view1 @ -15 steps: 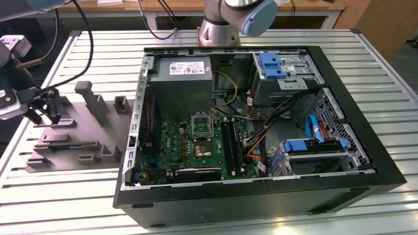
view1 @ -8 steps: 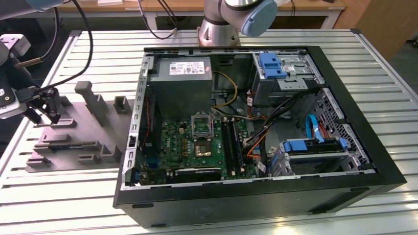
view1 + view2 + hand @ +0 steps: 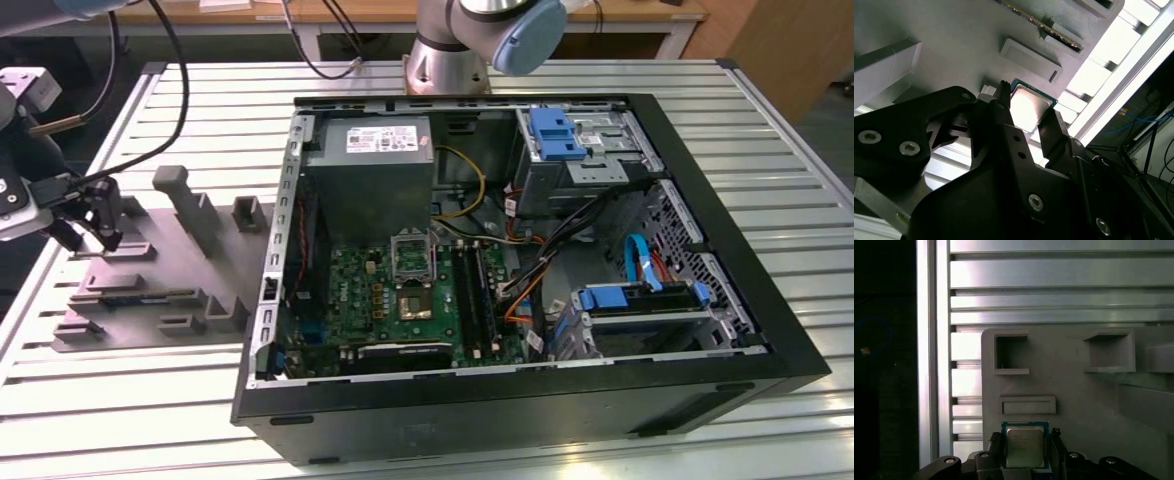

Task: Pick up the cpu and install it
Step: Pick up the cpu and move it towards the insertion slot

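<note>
- Gripper (image 3: 1024, 436) closed on the cpu (image 3: 1025, 450): its two dark fingers (image 3: 1055, 440) appear to press opposite side edges of the chip, pinching it
- Position of the cpu: centred between the fingertips and lined up squarely with them in both wrist views, pale metal top facing up with a green border round it; being square, it has no long axis
- Whether the chip is clear of its seat cannot be told; it lies at or just above the grey tray (image 3: 1074, 395), just beside a low raised block (image 3: 1027, 405)
- Support: the tray rests on the slatted metal table (image 3: 134, 420) at the middle left of the exterior view, and the gripper hangs over the tray's part nearest the exterior view's left
- Governing relation: the metal-framed socket (image 3: 411, 255) sits on the green board inside the open computer case (image 3: 747, 330), near the frame's centre, well apart from the gripper toward the exterior view's right, with the case wall between them
- One arm serves the scene; its base (image 3: 454, 50) stands at upper centre, behind the case
</note>
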Available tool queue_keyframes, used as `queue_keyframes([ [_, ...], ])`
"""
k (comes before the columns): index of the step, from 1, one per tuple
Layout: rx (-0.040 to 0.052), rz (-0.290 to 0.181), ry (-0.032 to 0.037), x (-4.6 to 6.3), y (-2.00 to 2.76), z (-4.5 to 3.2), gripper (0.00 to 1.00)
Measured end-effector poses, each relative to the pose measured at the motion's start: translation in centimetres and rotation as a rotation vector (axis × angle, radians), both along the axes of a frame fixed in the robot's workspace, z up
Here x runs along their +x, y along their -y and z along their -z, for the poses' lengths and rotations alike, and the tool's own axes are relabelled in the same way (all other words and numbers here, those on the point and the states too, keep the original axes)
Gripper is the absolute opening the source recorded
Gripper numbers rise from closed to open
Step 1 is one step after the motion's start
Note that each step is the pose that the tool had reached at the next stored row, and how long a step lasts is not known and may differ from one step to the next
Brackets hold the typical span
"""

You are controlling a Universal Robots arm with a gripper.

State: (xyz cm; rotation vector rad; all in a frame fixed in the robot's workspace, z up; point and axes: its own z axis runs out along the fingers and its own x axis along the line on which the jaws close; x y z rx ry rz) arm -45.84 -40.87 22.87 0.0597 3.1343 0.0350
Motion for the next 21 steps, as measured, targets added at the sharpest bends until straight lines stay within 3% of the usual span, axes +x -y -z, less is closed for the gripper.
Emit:
queue_keyframes([
  [21,0.0000,0.000,-0.0001,0.00,0.00,-0.62,0.47],
])
